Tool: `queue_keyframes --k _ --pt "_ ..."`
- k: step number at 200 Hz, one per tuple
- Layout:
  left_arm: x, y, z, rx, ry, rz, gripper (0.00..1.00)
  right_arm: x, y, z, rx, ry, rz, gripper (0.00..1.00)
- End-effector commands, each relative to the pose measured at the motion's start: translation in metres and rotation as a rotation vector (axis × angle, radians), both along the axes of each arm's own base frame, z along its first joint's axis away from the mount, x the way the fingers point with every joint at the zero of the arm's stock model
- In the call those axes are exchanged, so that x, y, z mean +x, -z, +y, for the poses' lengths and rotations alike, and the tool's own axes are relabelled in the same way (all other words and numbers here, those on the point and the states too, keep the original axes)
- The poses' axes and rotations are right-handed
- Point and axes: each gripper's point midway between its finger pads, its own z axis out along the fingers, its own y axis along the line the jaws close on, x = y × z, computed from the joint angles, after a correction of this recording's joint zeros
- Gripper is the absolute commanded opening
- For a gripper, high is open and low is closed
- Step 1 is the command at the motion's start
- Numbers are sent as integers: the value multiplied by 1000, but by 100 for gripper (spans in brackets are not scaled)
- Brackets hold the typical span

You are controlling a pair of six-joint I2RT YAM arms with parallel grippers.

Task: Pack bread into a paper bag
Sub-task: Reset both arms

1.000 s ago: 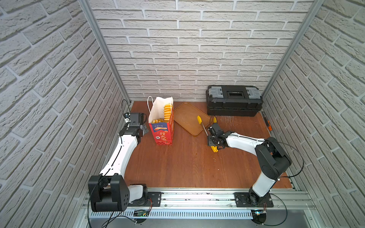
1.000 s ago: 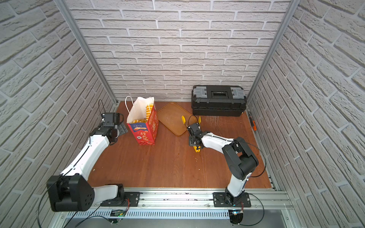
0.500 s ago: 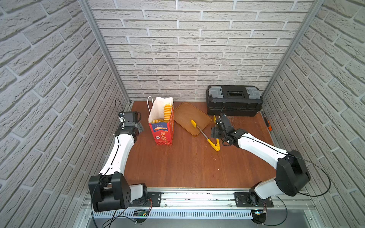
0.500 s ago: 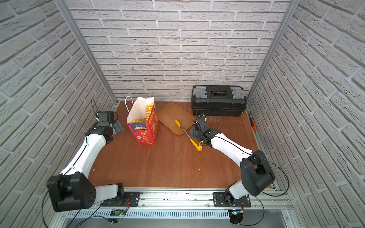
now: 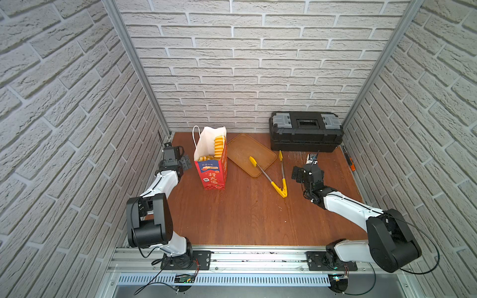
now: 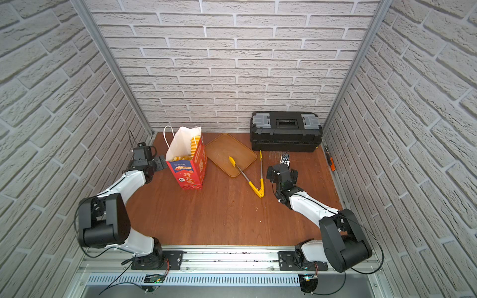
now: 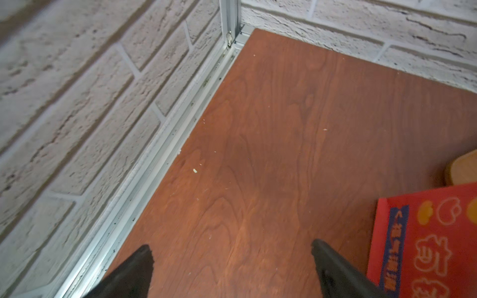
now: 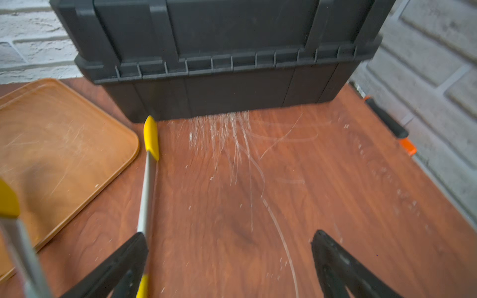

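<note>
The paper bag (image 5: 210, 167) (image 6: 188, 172) stands upright at the back left, white above and red below, with white cord handles. Golden bread (image 5: 219, 147) (image 6: 194, 147) shows inside its open top. My left gripper (image 5: 186, 163) (image 6: 161, 162) (image 7: 231, 247) is open and holds nothing; it sits just left of the bag near the left wall. The bag's red base (image 7: 426, 240) fills a corner of the left wrist view. My right gripper (image 5: 307, 172) (image 6: 281, 173) (image 8: 229, 236) is open over bare table, right of the tongs.
Yellow-tipped metal tongs (image 5: 280, 190) (image 6: 258, 191) (image 8: 147, 180) lie spread on the table, one tip on the brown tray (image 5: 242, 151) (image 6: 222, 152) (image 8: 51, 142). A black toolbox (image 5: 305, 131) (image 6: 285, 131) (image 8: 219, 51) stands at the back right. An orange-and-black tool (image 5: 349, 161) lies along the right wall.
My right gripper let go of the tongs, opened wide and drew back to the right; the tongs now lie spread on the table. My left arm pulled back slightly from the bag.
</note>
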Motion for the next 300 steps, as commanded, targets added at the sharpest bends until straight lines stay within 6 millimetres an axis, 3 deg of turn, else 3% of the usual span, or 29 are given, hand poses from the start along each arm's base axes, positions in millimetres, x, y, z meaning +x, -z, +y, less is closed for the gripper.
queue_keyframes --k 1,31,48,78,112,144,180,213,245,281,300 --pt "20 -21 -12 47 104 -183 98 21 -25 -3 -62 -21 -106 100" --pt "16 -9 -37 62 236 -237 98 10 -38 -17 -111 16 -212 100" --pt "13 -16 -52 28 301 -283 98 7 -35 -22 -162 15 -187 100" --pt "13 -9 -77 -21 429 -243 98 2 -32 -25 -152 -5 -223 100" --pt "12 -13 -77 0 434 -278 98 5 -32 -28 -134 -7 -223 100" --pt "14 -16 -61 5 398 -306 98 8 -33 -20 -159 -67 -203 100" --pt "13 -21 -62 -30 408 -328 98 -6 -32 -36 -239 -17 -187 100" --pt "-9 -20 -80 -55 450 -330 98 -18 -15 -46 -250 17 -146 100" --pt "-29 -24 -69 11 396 -406 98 -27 3 -56 -222 65 -168 99" --pt "-50 4 -62 72 371 -354 98 -22 16 -53 -206 15 -216 99" --pt "-49 4 -63 76 366 -428 98 -20 21 -49 -190 -15 -186 99"
